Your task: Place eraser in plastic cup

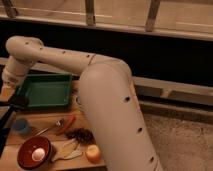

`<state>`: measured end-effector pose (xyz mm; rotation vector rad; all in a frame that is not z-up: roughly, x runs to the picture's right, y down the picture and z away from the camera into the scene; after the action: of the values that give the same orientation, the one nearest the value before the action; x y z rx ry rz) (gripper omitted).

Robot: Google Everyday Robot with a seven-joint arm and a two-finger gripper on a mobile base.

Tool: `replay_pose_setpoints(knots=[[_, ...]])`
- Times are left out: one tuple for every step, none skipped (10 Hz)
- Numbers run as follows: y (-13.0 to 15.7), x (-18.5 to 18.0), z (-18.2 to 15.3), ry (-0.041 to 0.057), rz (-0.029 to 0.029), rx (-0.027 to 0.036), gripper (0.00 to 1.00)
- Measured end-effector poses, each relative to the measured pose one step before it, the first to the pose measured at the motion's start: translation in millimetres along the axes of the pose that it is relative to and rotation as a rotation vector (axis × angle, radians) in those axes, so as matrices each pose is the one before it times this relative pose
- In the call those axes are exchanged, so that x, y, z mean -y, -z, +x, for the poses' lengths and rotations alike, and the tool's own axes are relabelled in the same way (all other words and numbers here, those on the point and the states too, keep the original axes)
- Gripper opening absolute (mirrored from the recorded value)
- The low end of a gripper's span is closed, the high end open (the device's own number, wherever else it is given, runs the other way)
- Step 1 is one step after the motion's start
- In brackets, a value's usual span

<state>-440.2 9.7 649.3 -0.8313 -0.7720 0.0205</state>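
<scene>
My gripper [12, 100] hangs at the far left of the camera view, at the end of the big white arm that sweeps across the picture. It is shut on the eraser [20, 101], a small dark block that sticks out to the right of the fingertips. The plastic cup [21, 126], short, round and light blue, stands on the wooden table just below the eraser, nearer the table's front. A gap shows between the eraser and the cup's rim.
A green tray [46, 90] lies behind the cup. A red bowl [27, 155] holding an egg stands at the front, beside pale peels [67, 149]. An apple [93, 153], a dark clump [80, 135], a red pepper [66, 124] and a spoon [47, 130] lie to the right.
</scene>
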Motion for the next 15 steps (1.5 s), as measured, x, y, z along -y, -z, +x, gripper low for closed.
replay_pose_setpoints(knots=[[-7.29, -6.2, -8.8, 0.02048, -0.01783, 0.00887, 0.0], [-5.06, -3.03, -2.99, 0.01121, -0.01241, 0.00185, 0.0], [-5.67, -3.34, -3.14, 0.00977, -0.01239, -0.00265, 0.0], [-7.15, -3.43, -3.19, 0.01075, -0.01444, -0.00194, 0.0], [-5.42, -2.21, -1.39, 0.00564, -0.011, -0.0024, 0.0], [-4.47, -1.44, -0.55, 0.00319, -0.01002, -0.00036, 0.0], [-3.65, -1.34, 0.48, 0.00575, -0.01443, 0.00484, 0.0], [-0.38, -0.48, -0.7, 0.002, -0.00319, 0.00207, 0.0], [-0.41, -0.19, 0.12, 0.00002, -0.0008, -0.00028, 0.0], [1.08, 0.51, 0.84, -0.00138, 0.00159, 0.0003, 0.0], [0.18, 0.12, 0.07, 0.00004, -0.0008, -0.00021, 0.0], [-0.66, -0.21, -0.34, -0.00038, -0.00469, -0.00048, 0.0], [-4.68, -0.63, 0.39, -0.00465, -0.01566, 0.00136, 0.0], [-8.55, -1.53, 2.18, -0.00457, -0.01718, 0.00468, 0.0], [-5.16, -0.68, 1.89, -0.00318, -0.01041, 0.00388, 0.0]])
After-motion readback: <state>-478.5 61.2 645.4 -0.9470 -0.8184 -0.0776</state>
